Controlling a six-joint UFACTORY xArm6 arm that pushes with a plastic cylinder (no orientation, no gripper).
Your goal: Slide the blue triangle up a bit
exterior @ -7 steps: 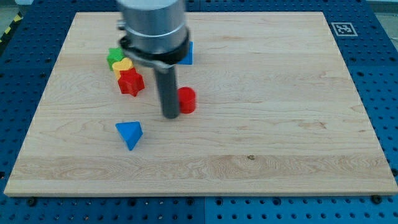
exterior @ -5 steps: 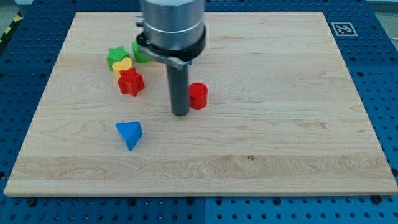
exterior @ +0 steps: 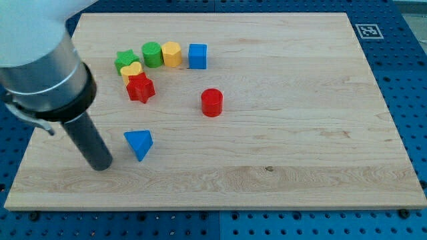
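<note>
Toward the lower left of the frame, my tip (exterior: pixel 101 166) rests on the wooden surface (exterior: pixel 287 147), just left of the blue triangle (exterior: pixel 139 143) and slightly lower than it, with a small gap between them. This arm carries no jaws, only the dark rod, so nothing is clamped. The blue triangle lies alone in the lower-left part of the surface, its point aimed at the frame's bottom. Above it sits a red star (exterior: pixel 140 88), touching a yellow heart-like block (exterior: pixel 131 71) and a green star (exterior: pixel 124 60). A green cylinder (exterior: pixel 152 54), yellow block (exterior: pixel 172 53) and blue cube (exterior: pixel 197 56) line up rightward. A red cylinder (exterior: pixel 212 103) stands apart near centre.
</note>
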